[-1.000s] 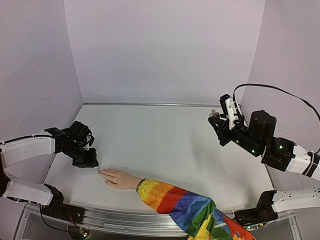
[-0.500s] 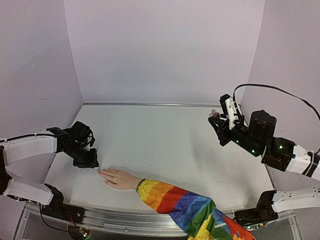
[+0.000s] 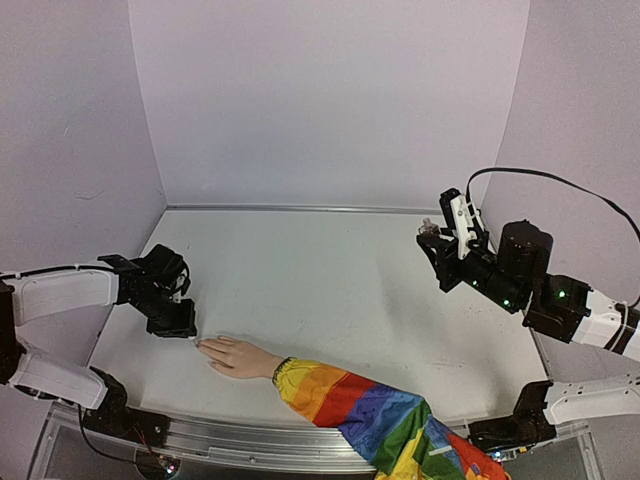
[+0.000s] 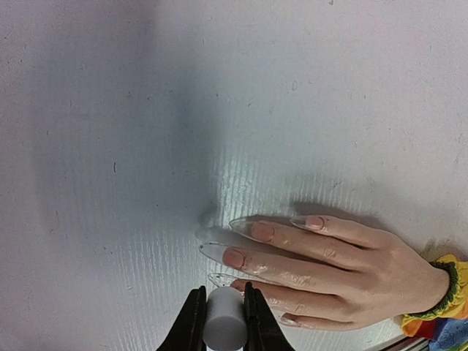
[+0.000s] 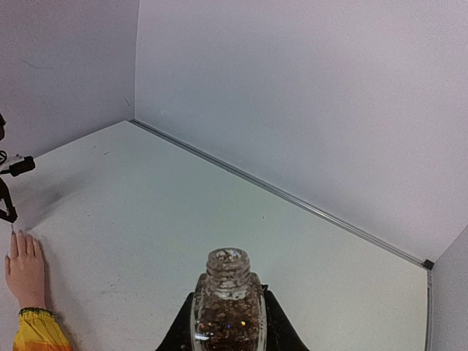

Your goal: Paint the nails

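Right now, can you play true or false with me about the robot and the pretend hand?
1. The bottle in the right jaws has no cap on. True.
2. The pretend hand lies palm up. False: it lies palm down, with its long clear nails showing.
3. The left jaws pinch a pale cylinder near the fingertips. True.
4. The sleeve is plain white. False: it has rainbow stripes.
5. The bottle stands on the table. False: the right jaws hold it up above the table.
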### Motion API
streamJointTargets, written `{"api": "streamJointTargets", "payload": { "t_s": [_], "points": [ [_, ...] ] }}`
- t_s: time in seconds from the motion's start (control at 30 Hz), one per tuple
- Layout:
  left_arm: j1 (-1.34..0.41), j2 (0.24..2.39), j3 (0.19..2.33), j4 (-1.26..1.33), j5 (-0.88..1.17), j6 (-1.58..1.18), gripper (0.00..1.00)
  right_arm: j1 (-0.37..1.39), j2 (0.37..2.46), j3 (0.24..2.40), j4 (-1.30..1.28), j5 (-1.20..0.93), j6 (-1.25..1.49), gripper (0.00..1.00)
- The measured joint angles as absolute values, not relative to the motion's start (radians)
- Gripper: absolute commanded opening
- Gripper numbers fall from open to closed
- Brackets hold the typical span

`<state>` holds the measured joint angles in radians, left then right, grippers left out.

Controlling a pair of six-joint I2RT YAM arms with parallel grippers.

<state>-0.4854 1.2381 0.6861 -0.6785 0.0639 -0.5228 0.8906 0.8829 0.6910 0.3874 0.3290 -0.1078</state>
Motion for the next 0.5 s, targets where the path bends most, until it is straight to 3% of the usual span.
{"api": "streamJointTargets", "payload": {
  "t_s": [0.5],
  "points": [
    [-0.485, 1.278, 0.687, -0.669, 0.031, -0.516, 0.0, 0.891, 0.883, 0.691, 0.387, 0.329, -0.108, 0.0]
  ]
}}
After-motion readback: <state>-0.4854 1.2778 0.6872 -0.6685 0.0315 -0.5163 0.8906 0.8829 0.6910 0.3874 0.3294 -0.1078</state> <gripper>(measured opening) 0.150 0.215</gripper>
